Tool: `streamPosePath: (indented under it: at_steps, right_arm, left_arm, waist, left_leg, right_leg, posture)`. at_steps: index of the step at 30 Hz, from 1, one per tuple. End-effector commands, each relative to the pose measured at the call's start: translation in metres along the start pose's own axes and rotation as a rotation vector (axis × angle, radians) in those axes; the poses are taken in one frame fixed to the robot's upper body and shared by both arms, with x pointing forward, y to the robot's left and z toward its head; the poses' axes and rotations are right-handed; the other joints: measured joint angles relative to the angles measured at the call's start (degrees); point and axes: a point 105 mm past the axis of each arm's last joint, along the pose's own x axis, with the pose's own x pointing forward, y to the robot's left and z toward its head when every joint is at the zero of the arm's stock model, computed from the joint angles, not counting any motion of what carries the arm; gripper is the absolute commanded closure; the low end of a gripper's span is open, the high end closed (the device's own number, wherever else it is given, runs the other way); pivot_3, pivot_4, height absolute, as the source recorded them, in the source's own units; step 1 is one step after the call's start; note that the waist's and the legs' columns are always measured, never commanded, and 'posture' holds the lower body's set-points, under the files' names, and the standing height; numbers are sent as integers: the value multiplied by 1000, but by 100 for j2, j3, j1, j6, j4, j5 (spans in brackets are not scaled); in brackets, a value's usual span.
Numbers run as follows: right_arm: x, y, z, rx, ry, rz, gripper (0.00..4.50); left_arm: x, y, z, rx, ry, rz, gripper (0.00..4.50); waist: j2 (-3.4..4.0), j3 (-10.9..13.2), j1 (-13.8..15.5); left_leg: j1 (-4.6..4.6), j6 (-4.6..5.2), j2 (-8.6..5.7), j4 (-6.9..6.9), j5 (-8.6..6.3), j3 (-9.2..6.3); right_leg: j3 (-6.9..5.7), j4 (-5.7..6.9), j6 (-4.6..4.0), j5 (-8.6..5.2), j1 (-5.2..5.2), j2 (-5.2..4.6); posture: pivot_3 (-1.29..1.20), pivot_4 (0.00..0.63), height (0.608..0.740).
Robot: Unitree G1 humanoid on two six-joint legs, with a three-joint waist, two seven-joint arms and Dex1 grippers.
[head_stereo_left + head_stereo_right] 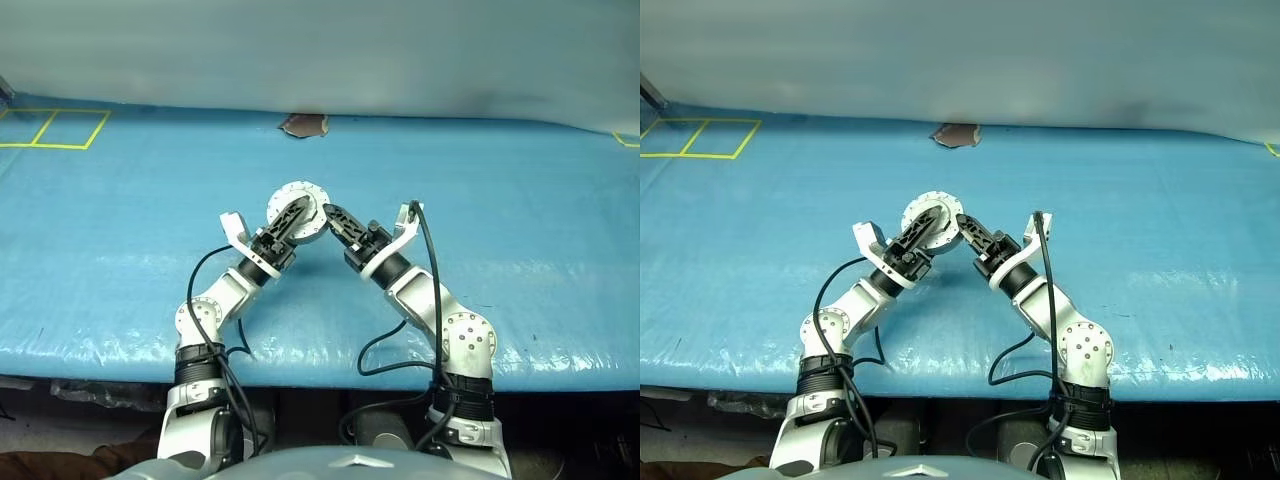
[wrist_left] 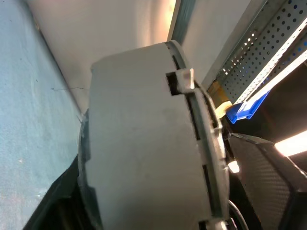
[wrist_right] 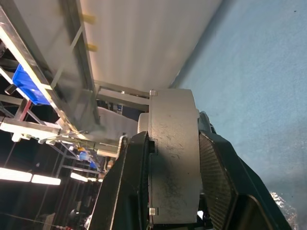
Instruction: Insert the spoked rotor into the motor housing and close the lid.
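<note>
The round silver metal motor housing [image 1: 297,210], a shallow drum with a flanged, bolt-holed rim, is held up off the blue sheet-covered table [image 1: 520,250], its flat face towards the head camera.

Risk: a slip during handover. The right gripper [image 3: 175,167] clamps the drum's side wall between its 2 black fingers; should it let go before the other side is seated, the housing drops.

The left gripper [image 1: 292,218] lies across the housing's face, fingers partly parted (whether it grips cannot be told). Both grippers meet at the housing.
</note>
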Motion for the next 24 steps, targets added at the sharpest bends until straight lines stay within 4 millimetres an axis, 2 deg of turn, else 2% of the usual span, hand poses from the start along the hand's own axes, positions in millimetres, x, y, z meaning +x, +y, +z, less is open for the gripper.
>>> streamPosePath:
  at_steps: [1,11,15,17,20,24]
  right_arm:
    - [1,26,6,-19,-37,105,3297]
    - [-1,21,12,-48,-75,98,3297]
    - [-2,28,11,-73,-82,132,2001]
    - [-1,28,17,-109,-131,113,1369]
    - [-1,20,29,-165,-209,39,1369]
    - [-6,5,41,-195,-270,-52,1369]
  left_arm:
    - [3,-7,0,9,-4,-38,1935]
    - [2,-1,0,-23,-12,-3,1935]
    - [1,1,4,-14,-37,9,1935]
    - [0,2,7,-5,-54,21,1935]
    - [-2,4,16,10,-99,37,1935]
    - [-12,13,55,113,-317,153,1935]
  waist:
    - [0,0,14]
    - [0,0,16]
    - [0,0,15]
    - [0,0,13]
    - [-1,0,12]
    - [-1,1,26]
  left_leg:
    - [0,1,0,1,0,0]
    - [-1,2,0,6,-1,0]
    - [-1,2,-1,7,-1,0]
    - [-1,2,-1,8,-1,1]
    - [1,2,0,8,-1,0]
    - [-1,2,0,9,-1,0]
  right_leg:
    - [0,0,0,0,1,0]
    - [1,0,1,1,3,0]
    - [0,0,2,1,3,0]
    - [1,0,2,1,3,0]
    - [1,1,2,1,3,2]
    - [2,0,2,2,3,1]
  posture:
    - [0,150,740]
    - [0,150,740]
    - [0,150,740]
    - [0,150,740]
    - [0,150,740]
    - [0,150,740]
